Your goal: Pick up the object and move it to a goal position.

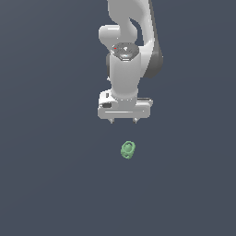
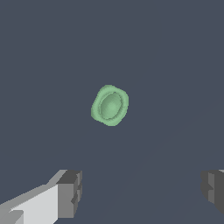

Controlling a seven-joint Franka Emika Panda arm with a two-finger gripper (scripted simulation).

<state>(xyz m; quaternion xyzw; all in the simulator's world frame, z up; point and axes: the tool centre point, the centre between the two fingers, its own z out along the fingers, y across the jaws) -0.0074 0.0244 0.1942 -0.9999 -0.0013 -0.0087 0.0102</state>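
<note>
The object (image 1: 128,150) is a small pale-green lumpy thing with a ring-like rim and a hollow middle. It lies on the dark grey surface. My white gripper (image 1: 123,120) hangs above and just behind it in the exterior view, apart from it, with nothing between its fingers. In the wrist view the object (image 2: 110,105) sits ahead of the gripper (image 2: 142,192). The two grey fingertips (image 2: 70,192) stand wide apart, so the gripper is open and empty.
The dark grey surface (image 1: 50,175) stretches flat in every direction with no other objects in view. The white arm (image 1: 126,50) rises behind the gripper at the top of the exterior view.
</note>
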